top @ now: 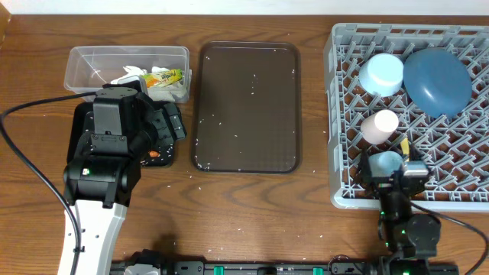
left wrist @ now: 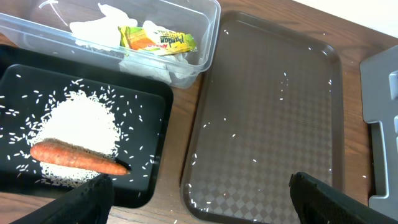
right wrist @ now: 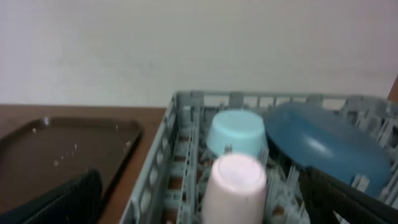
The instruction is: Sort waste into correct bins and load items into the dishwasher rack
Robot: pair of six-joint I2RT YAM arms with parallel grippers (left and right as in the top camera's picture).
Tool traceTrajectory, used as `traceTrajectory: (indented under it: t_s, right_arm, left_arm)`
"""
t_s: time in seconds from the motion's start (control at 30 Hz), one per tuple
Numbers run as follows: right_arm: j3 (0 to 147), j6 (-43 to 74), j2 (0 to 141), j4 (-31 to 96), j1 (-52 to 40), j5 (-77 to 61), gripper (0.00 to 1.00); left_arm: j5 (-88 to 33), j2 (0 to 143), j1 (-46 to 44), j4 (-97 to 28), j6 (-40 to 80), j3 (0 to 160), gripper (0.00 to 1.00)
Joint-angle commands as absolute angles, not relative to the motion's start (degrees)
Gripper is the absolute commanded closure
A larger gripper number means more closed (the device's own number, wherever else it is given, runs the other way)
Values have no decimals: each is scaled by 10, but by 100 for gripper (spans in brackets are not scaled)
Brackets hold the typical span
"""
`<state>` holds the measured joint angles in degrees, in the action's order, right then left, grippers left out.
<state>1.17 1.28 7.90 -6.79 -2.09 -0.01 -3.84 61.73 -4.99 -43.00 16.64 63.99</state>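
Left gripper, fingers spread and empty, is hovering by the shallow black rectangular tray, where the small orange carrot is lying left-to-right at lower left.

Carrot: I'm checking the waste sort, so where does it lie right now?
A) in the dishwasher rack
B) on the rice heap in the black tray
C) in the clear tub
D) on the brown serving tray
B: the left wrist view shows the carrot lying across the rice heaped in the black tray, while the clear tub holds only the wrapper and tissue.
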Motion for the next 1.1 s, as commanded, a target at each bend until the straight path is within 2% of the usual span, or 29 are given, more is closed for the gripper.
traceTrajectory:
  t_s: [0.0,0.4,1.07]
  right_arm:
    - [3,29,47,-53,-18,-3,1]
    - [3,30,3,46,-25,-5,1]
    - [3,30,6,43,-25,-5,1]
  left_arm:
    - [-28,618,-51,-428,161,642,7]
    - [-28,618,-51,-428,161,642,7]
    - [-28,618,-51,-428,161,642,7]
